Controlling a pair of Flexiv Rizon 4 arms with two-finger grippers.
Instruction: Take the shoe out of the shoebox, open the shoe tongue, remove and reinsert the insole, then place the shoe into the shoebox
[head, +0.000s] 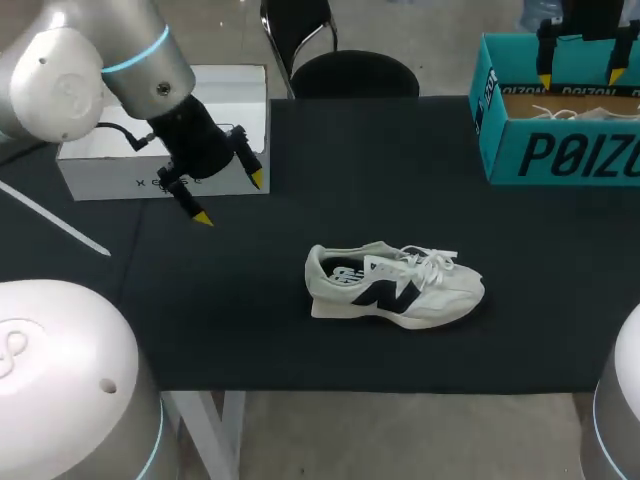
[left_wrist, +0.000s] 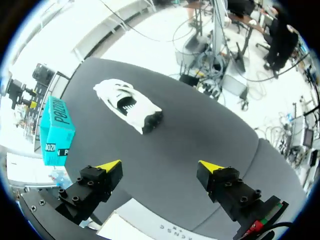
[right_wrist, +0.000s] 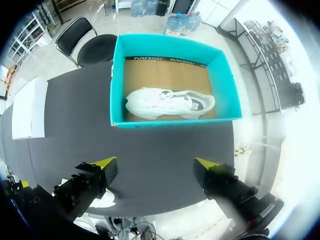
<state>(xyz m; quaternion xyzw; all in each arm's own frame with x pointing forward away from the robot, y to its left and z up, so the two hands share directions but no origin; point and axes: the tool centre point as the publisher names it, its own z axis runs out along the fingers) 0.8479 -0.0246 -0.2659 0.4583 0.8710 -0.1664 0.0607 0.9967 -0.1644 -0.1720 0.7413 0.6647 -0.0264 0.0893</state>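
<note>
The left claw (head: 230, 199) is hanging well above the black table (head: 300, 150), its two yellow-tipped fingers standing spread wide with nothing between them. Right beneath and behind it a white box (head: 120, 165) is sitting on the table; in the left wrist view only the box's edge (left_wrist: 150, 227) is showing under the left claw (left_wrist: 161, 166).

Ahead of this claw, and well apart from it, the white shoe (head: 395, 285) is resting on its sole on the bare table (left_wrist: 210, 135). Its heel is pointing back toward the claw, its laces are lying loose, and a dark mark is showing on its side. From the wrist the shoe (left_wrist: 127, 105) is lying straight ahead of the open fingers.

Farther off, beyond the shoe and out past one finger, the teal shoebox (left_wrist: 55, 127) is standing at the table's far corner.

The right claw (head: 580, 79) is hovering above that shoebox (head: 560, 150), its fingers also spread apart and gripping nothing. In its own view the right claw (right_wrist: 155, 163) is looking down into the open shoebox (right_wrist: 170, 122), where a second shoe (right_wrist: 170, 103) is lying on the brown cardboard floor, ahead of the fingers and not touched by them.
</note>
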